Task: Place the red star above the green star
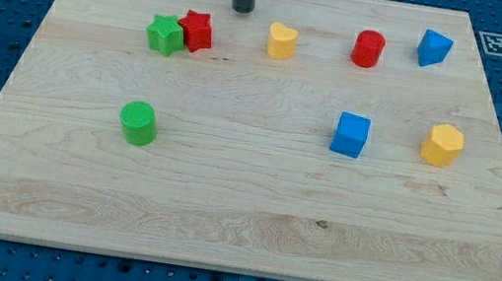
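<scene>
Red star [196,30] touches green star [163,35]; my tip [242,8] near; two blocks each of red, green, yellow, blue.

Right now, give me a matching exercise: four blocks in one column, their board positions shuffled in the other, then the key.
Blocks:
1. red star
2. green cylinder
3. yellow hexagon
4. red cylinder

Places:
A. toward the view's right edge, right of the blue cube
B. touching the right side of the green star, below-left of my tip
C. alone in the view's left half, below the two stars
D. near the view's top, between the yellow heart and the other blue block

Pairs: 1-B, 2-C, 3-A, 4-D
</scene>
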Robot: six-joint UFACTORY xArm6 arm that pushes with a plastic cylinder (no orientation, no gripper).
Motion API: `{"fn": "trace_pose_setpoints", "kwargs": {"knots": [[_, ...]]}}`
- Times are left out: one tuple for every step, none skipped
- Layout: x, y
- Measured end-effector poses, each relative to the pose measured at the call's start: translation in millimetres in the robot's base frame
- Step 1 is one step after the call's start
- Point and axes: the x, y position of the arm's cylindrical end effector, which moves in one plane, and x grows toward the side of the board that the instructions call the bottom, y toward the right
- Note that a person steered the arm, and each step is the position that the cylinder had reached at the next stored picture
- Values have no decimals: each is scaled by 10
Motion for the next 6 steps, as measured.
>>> {"fn": "trace_pose_setpoints", "kwargs": {"knots": [[200,52],[441,39],[794,115],[970,75],[965,-305],[701,-765]]}}
